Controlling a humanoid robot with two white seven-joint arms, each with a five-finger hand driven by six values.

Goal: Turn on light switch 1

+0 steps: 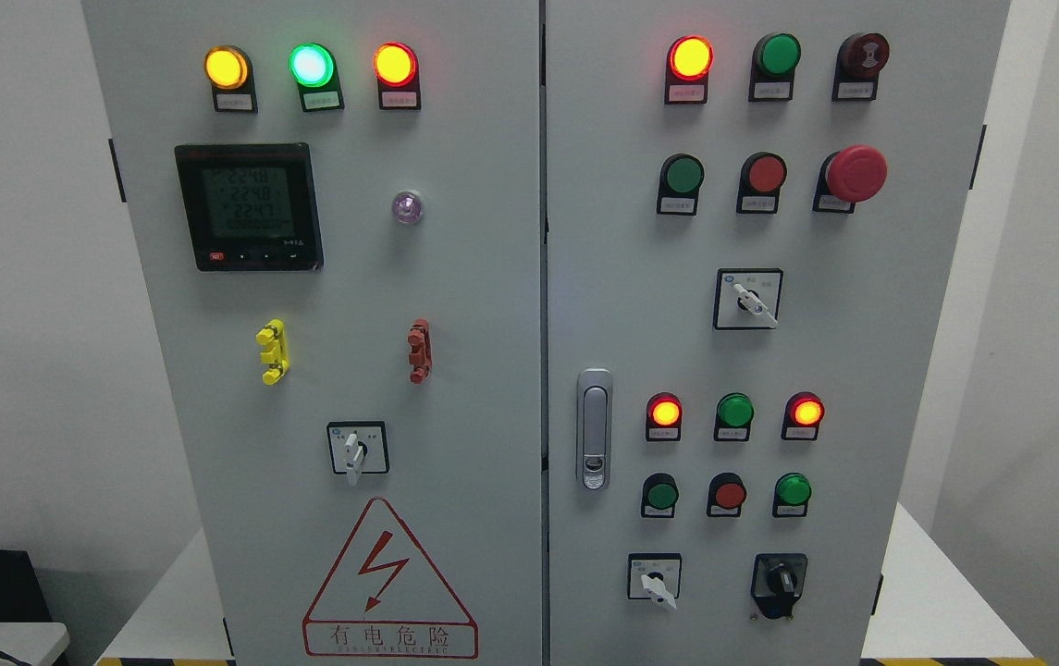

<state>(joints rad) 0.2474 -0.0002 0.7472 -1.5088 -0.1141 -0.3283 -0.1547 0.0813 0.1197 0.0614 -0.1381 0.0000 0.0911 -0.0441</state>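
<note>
A grey control cabinet (pixel 455 277) fills the frame, its lamps lit at upper left. No robot hand is seen, so hand state cannot be told.

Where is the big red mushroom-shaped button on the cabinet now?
In the head view, the red mushroom button sits on the right door, upper right, beside a flat red button and above a rotary switch.
</note>
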